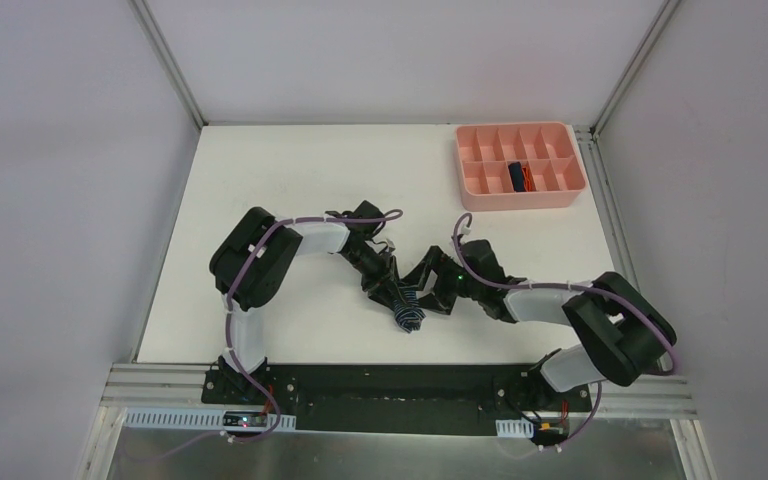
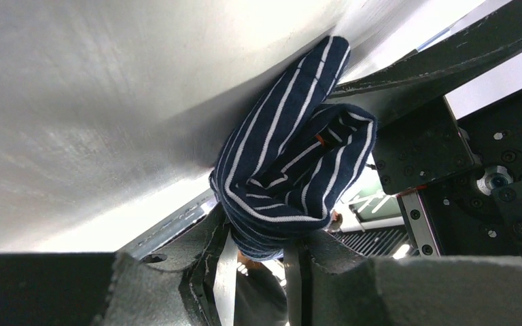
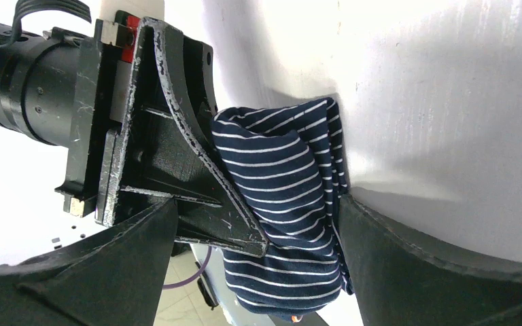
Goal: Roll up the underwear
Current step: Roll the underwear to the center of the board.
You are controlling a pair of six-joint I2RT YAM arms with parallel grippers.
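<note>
The dark blue striped underwear (image 1: 408,314) is a bunched roll held just above the table near the front middle. My left gripper (image 1: 390,288) is shut on its end; in the left wrist view the roll (image 2: 292,170) rises from between the fingers (image 2: 197,272) of that gripper (image 2: 262,241). My right gripper (image 1: 430,293) faces it from the right. In the right wrist view the right gripper (image 3: 258,207) stands wide, straddling the roll (image 3: 285,183) and one left finger (image 3: 177,163). Its right finger (image 3: 408,258) touches the cloth. The navy underwear with orange trim (image 1: 518,176) lies rolled in a tray compartment.
The pink compartment tray (image 1: 520,201) stands at the table's back right. White walls and metal frame posts enclose the table. Both arms bend inward and meet near the front middle, with purple cables along them.
</note>
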